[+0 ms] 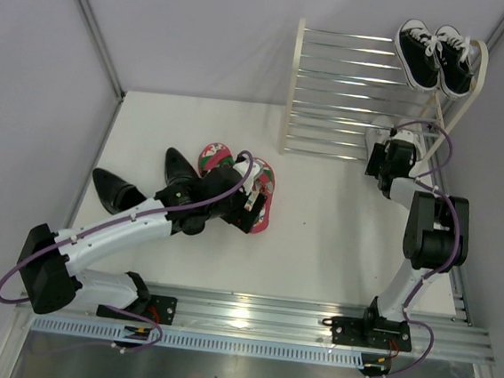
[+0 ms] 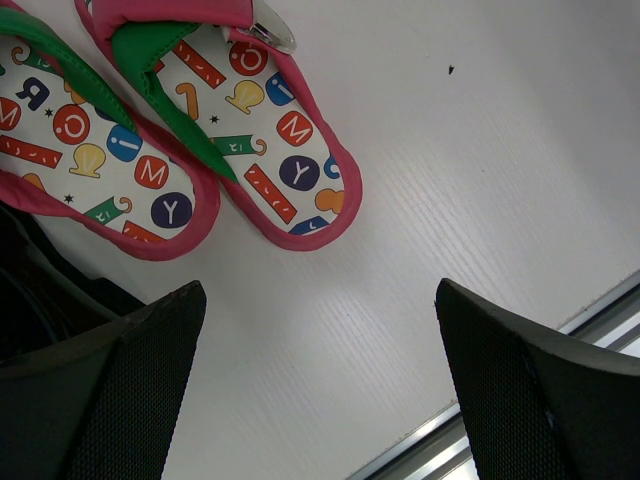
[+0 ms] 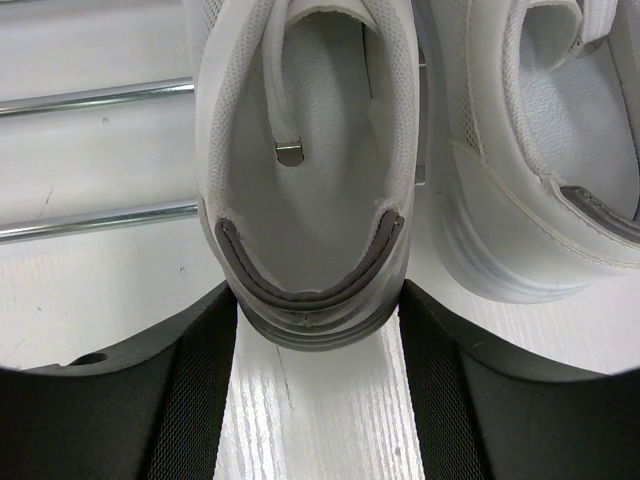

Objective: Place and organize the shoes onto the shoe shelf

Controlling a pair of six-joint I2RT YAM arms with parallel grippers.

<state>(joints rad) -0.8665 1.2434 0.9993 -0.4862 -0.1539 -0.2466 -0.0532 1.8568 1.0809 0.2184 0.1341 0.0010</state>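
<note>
black dress shoes [image 1: 113, 191]: both lie on the bench [image 1: 318, 240] at the far left, off the shelf. One is out by the side wall. The other is closer in, just beside the flip-flops and partly under my left arm.

flip-flops [image 2: 260, 130]: the red pair lies on the bench side by side, with the pink rims meeting near the heels. The green straps are up and the printed soles face me. The heels point toward my left claw.

left claw [image 2: 320, 350]: it is spread wide, with nothing between its fingers [image 2: 130, 400]. It hangs over bare bench just short of the flip-flop heels and touches neither.

shoe shelf [image 1: 292, 86]: it stands at the far side of the bench, right of the middle, against the back wall.

black canvas sneakers [image 1: 434, 55]: this pair sits at the right end of the shelf's top tier.

white sneakers [image 3: 310, 150]: the pair is at the right end of the lower tier, one just beside the other. Their fronts lie over the metal bars [image 3: 100, 95] and their heels come out toward me.

right claw [image 3: 318, 300]: it is low at the front of the shelf. A finger [image 3: 190, 400] stands close against each side of the left-hand sneaker's heel. From this near view I cannot tell whether they pinch the heel or only flank it.
</note>
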